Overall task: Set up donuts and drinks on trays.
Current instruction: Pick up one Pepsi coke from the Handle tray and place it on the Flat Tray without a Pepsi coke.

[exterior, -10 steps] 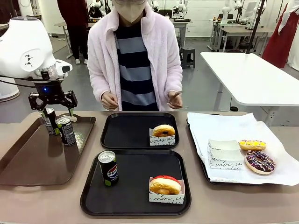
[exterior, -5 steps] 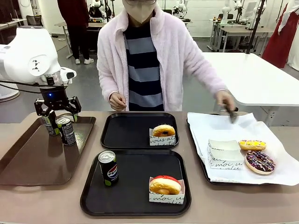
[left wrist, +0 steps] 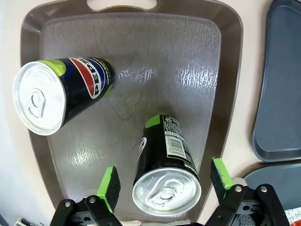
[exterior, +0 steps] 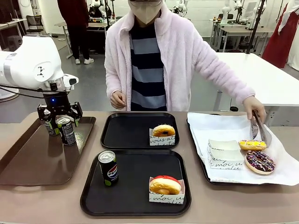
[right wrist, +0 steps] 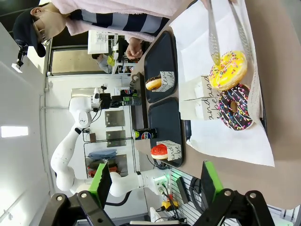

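The left hand (exterior: pixel 60 113) hangs wide open and empty over an upright can (left wrist: pixel 165 160) on the brown tray (left wrist: pixel 141 56), a finger on either side of its top. The far black tray (exterior: pixel 126 133), with no can yet, lies to the right.

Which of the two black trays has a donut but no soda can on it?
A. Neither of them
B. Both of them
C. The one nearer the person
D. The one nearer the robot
C: the far black tray holds just one donut in its paper sleeve, while the near black tray has a can standing beside its red-glazed donut.
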### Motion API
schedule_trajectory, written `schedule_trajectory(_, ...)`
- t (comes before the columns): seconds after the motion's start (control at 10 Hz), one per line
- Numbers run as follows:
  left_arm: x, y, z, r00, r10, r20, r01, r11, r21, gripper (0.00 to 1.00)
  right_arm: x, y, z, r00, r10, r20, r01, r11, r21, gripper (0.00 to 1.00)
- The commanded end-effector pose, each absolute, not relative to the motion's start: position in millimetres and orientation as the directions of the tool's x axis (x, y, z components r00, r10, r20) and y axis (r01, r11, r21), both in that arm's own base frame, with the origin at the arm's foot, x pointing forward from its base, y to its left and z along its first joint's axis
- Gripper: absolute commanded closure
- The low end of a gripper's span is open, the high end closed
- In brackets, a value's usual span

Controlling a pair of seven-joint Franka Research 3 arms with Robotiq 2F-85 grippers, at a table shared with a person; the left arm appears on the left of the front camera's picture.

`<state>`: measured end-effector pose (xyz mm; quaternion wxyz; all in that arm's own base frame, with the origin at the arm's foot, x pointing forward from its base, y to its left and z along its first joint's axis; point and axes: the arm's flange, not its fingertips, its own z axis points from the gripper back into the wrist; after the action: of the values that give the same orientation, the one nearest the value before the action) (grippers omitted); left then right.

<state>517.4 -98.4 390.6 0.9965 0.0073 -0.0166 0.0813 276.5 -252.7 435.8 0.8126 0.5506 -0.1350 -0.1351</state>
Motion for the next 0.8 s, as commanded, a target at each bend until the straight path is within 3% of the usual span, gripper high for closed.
schedule_trajectory(0.0, 525.5, -94.2, 385.2, 0.987, 0.155, 0.048, -0.156, 0.987, 0.020, 0.00, 277.1, -253.4, 436.2, 0.925, -0.371, 0.083, 0.053, 0.343, 0.938, 0.00)
schedule_trajectory(0.5, 525.8, -92.7, 374.7, 0.991, 0.129, 0.034, -0.130, 0.991, 0.026, 0.00, 277.1, -253.4, 436.2, 0.925, -0.371, 0.083, 0.053, 0.343, 0.938, 0.00)
schedule_trajectory(0.6, 526.6, -93.3, 375.7, 0.992, 0.122, 0.031, -0.122, 0.992, 0.021, 0.37, 277.1, -253.4, 436.2, 0.925, -0.371, 0.083, 0.053, 0.343, 0.938, 0.00)
schedule_trajectory(0.7, 525.2, -93.0, 376.3, 0.992, 0.123, 0.028, -0.123, 0.992, 0.016, 0.50, 277.1, -253.4, 436.2, 0.925, -0.371, 0.083, 0.053, 0.343, 0.938, 0.00)
